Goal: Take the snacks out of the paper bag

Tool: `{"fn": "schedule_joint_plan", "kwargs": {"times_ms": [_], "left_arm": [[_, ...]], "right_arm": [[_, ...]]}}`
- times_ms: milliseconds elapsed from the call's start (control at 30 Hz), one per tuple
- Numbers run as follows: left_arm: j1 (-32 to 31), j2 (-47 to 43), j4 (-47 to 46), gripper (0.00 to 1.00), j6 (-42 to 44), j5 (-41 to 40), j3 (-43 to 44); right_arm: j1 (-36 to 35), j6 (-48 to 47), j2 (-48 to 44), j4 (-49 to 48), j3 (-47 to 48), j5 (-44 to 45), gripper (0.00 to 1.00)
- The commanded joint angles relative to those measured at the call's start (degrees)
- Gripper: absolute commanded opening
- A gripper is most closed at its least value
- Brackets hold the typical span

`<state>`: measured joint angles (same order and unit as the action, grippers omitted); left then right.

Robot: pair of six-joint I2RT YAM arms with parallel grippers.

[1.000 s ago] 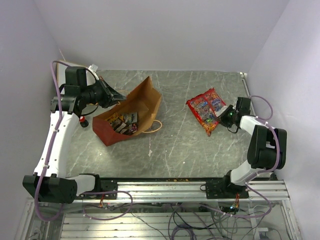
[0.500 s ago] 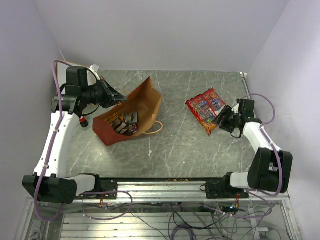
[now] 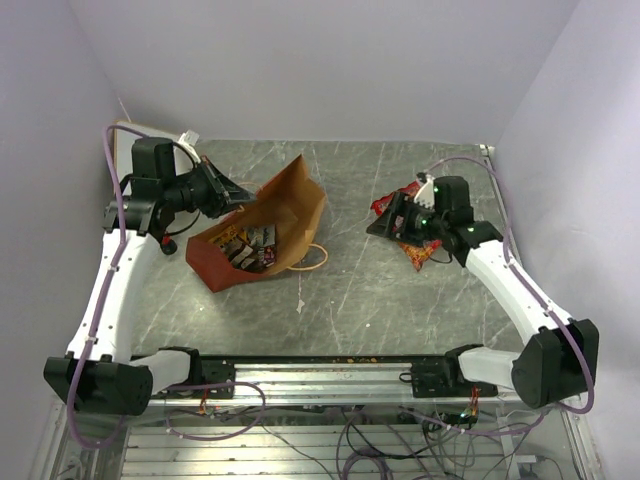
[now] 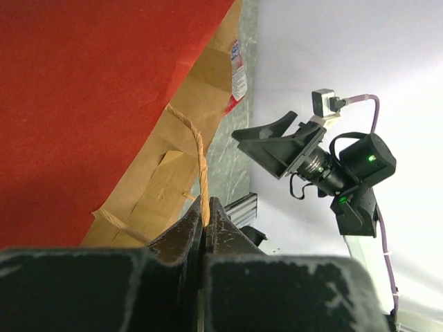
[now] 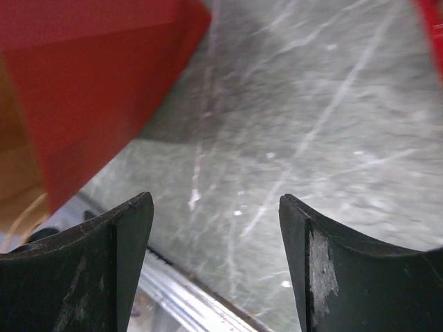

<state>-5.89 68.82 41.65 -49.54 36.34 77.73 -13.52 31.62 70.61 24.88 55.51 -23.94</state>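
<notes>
The paper bag [image 3: 285,205], red outside and brown inside, lies on its side at the left of the table with its mouth toward the front. Several small snacks [image 3: 247,245] show inside it. My left gripper [image 3: 238,196] is shut on the bag's twisted paper handle [image 4: 199,162] and holds the upper edge up; in the left wrist view the gripper [image 4: 205,207] pinches the cord. Red crisp packets [image 3: 421,254] lie at the right, mostly hidden under my right arm. My right gripper [image 3: 380,224] is open and empty above the table between the packets and the bag; the right wrist view shows it [image 5: 214,207] with the bag [image 5: 90,83] ahead.
The bag's other handle loop [image 3: 313,254] lies on the table beside the mouth. A small pale mark in the tabletop shows in front of it. The metal rail [image 3: 330,372] runs along the near edge. Walls close in the left, back and right.
My right arm has lifted off the red packets and swung left toward the bag, gripper open. The left gripper still holds the handle in about the same place.
</notes>
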Motion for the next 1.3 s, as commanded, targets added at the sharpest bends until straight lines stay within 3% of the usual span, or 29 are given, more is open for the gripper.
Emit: {"fn": "schedule_joint_plan", "kwargs": {"times_ms": [0, 167, 367, 567, 933, 1267], "left_arm": [[-0.67, -3.64, -6.57, 0.07, -3.04, 3.13, -3.48], [-2.36, -7.40, -12.82, 0.07, -6.12, 4.14, -7.73], [-5.76, -11.12, -17.43, 0.07, -11.58, 1.88, -13.69], [-9.50, -12.51, -16.84, 0.07, -14.65, -1.79, -15.26], [-11.25, -16.69, -10.46, 0.07, -16.07, -2.98, -18.37], [-11.51, -19.88, -5.75, 0.07, -17.20, -5.30, -18.38]], "right_arm": [[-5.77, 10.01, -1.89, -6.72, -0.94, -3.90, 0.73], [-9.29, 19.38, -3.56, -17.75, -4.59, -7.35, 0.73], [-14.38, 16.71, 0.46, -14.48, 0.57, -8.79, 0.73], [-20.59, 17.27, 2.01, -13.19, -0.71, -9.01, 0.72], [-23.42, 6.41, -0.36, -1.32, -2.58, -4.39, 0.70], [-24.11, -4.21, -3.72, 9.83, 5.17, 5.32, 0.68]]}}
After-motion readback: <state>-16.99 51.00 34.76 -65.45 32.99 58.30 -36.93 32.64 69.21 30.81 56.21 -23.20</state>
